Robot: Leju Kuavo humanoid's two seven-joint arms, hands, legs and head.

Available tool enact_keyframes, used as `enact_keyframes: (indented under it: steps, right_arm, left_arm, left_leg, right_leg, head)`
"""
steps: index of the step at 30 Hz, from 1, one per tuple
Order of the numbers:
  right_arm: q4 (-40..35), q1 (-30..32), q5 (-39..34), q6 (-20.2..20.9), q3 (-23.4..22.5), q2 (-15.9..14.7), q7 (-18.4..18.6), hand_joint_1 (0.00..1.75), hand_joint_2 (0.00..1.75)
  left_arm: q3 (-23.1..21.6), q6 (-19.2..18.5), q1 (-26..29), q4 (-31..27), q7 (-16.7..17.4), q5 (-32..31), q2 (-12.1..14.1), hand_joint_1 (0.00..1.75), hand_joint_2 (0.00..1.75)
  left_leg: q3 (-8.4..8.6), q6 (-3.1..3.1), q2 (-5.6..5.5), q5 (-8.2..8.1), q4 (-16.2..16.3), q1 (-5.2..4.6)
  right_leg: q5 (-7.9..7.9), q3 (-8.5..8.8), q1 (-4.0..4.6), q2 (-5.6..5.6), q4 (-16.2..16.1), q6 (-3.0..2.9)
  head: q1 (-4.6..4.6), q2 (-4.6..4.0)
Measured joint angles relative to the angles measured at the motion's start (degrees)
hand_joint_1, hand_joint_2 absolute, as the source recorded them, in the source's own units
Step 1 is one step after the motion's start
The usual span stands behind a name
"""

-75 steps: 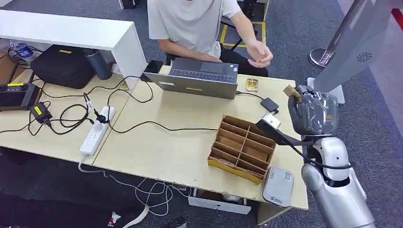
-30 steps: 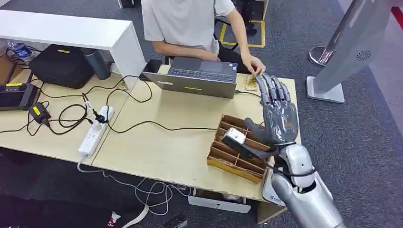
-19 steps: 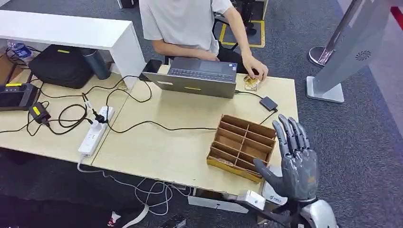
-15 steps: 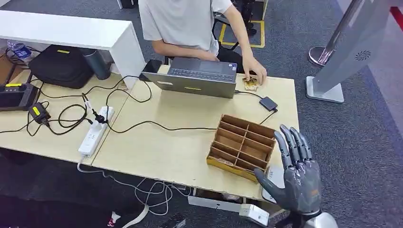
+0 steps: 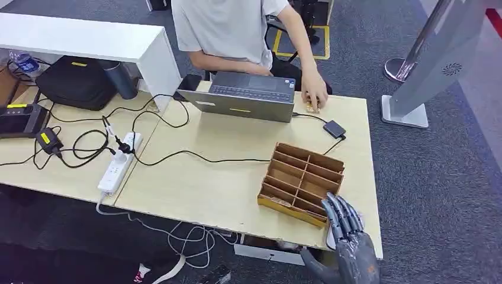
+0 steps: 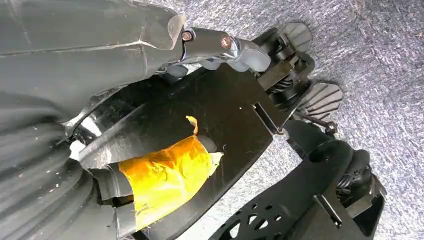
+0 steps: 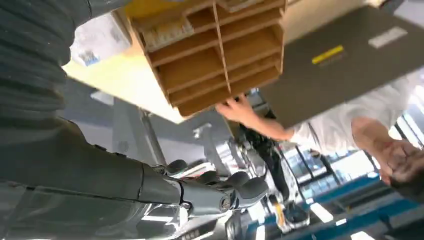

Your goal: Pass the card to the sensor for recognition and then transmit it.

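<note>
Card (image 5: 312, 106) lies under a person's hand (image 5: 314, 94) beside the laptop (image 5: 248, 96).

My worktop (image 5: 195, 189) is pale wood, set on grey carpet. A wooden divider box (image 5: 302, 182) sits near its right front corner, and just beside it, at the edge, lies a white sensor pad (image 5: 329, 236), partly hidden by my robot hand (image 5: 349, 248). A grey laptop (image 5: 245, 94) stands at the far edge, with a person's hand (image 5: 315, 94) resting on the wood beside it. A small black adapter (image 5: 334, 129) lies to the right, its cable running off. A white power strip (image 5: 120, 163) and black cables lie to the left.
</note>
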Motion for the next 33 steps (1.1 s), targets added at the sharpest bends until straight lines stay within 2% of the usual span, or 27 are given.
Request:
enact_keyframes:
  steps: [6, 14, 17, 33]
  right_arm:
    - [5.7, -1.9, 2.3, -0.4, 2.8, 1.0, 0.1, 0.00, 1.75]
    - [13.9, -5.7, 15.2, -2.7, 4.3, 3.1, 5.8, 0.00, 1.75]
    - [16.9, -7.1, 17.7, -2.8, 4.9, 4.2, 7.1, 0.00, 1.75]
    - [26.6, -11.2, 20.9, -2.2, 4.9, 8.7, 11.5, 0.00, 1.75]
  left_arm:
    - [-0.9, -0.1, 0.0, -0.1, 0.8, 0.0, -0.1, 0.00, 1.75]
    - [-2.0, -0.2, -0.3, -0.4, 2.1, 0.4, -0.4, 0.00, 1.75]
    - [-2.7, -0.2, -0.3, -0.4, 2.3, 0.6, -0.4, 0.00, 1.75]
    - [-4.0, -0.4, -0.5, -0.5, 3.0, 1.9, -0.4, 0.00, 1.75]
  left_leg:
    - [0.01, 0.00, 0.01, 0.01, 0.0, 0.00]
    - [0.01, 0.00, 0.03, 0.01, 0.0, 0.00]
    - [0.01, 0.00, 0.03, 0.01, 0.0, 0.00]
    - [0.01, 0.00, 0.02, 0.01, 0.0, 0.00]
  right_leg:
    - [0.01, 0.01, 0.00, 0.00, 0.0, 0.00]
    - [0.01, 0.01, 0.00, 0.01, 0.0, 0.00]
    - [0.01, 0.00, 0.00, 0.01, 0.0, 0.00]
    - [0.01, 0.00, 0.00, 0.01, 0.0, 0.00]
  head:
    - [-0.02, 0.00]
    - [0.00, 0.00]
    - [0.00, 0.00]
    - [0.02, 0.00]
